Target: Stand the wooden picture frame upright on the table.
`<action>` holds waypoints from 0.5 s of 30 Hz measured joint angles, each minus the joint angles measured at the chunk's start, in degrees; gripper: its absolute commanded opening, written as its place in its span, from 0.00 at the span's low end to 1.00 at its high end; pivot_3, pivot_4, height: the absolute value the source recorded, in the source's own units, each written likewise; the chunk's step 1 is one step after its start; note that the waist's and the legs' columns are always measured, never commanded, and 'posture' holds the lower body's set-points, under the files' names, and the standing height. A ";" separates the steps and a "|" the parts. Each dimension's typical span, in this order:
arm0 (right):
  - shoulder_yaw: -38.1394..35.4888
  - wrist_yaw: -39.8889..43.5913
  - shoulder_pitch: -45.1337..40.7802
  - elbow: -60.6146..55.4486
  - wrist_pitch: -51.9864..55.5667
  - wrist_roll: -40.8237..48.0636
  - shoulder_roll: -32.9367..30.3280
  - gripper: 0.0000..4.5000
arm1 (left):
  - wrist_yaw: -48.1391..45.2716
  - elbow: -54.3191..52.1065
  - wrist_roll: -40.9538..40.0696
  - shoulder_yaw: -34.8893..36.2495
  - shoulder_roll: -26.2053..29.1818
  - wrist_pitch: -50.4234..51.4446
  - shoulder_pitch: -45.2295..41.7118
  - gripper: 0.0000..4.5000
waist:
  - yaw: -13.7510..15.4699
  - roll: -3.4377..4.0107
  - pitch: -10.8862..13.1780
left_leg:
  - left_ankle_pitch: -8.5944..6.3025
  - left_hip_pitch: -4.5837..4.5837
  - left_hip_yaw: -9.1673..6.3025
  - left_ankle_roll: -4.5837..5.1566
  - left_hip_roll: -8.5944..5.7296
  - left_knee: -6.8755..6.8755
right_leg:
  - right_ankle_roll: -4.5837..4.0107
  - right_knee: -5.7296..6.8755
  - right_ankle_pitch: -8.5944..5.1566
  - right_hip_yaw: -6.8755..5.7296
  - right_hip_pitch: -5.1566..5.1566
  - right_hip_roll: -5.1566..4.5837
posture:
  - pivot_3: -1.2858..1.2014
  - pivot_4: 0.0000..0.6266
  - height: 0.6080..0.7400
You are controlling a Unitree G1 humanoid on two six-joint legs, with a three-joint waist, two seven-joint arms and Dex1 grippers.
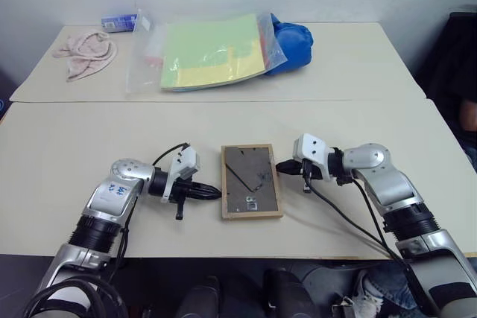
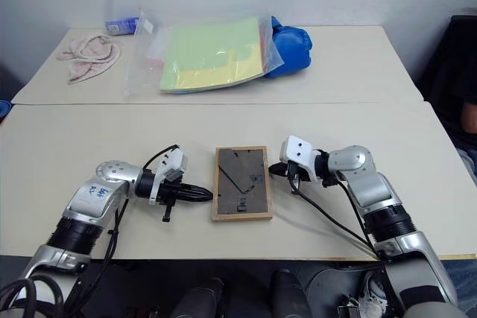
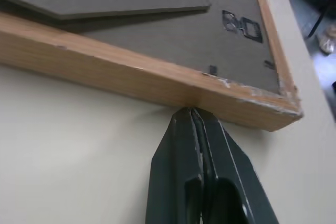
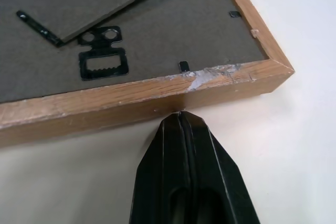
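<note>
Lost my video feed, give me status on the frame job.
Both grippers, left and right, shut, tips at opposite frame sides. Frame flat, back up, stand folded. Nothing in the way.

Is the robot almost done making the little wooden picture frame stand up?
Not yet. The small light-wood picture frame lies flat, dark back panel up, on the pale beige table. What looks done: both arms are in place, one on each side. In hand: the left gripper and right gripper are shut, tips against the frame's opposite edges. Left to do: lifting the frame and setting it upright.
</note>
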 measured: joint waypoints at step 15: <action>1.89 6.70 3.76 -5.47 -13.73 -6.90 -9.29 0.00 | 10.04 -0.28 -18.45 12.15 2.01 54.51 -2.10 0.81 | 0.09 0.02 -0.02 | -0.01 0.11 0.02 0.02 -0.03 -0.03 | 0.01 0.03 -0.01 0.05 0.06 0.03 | 0.52 0.24 1.00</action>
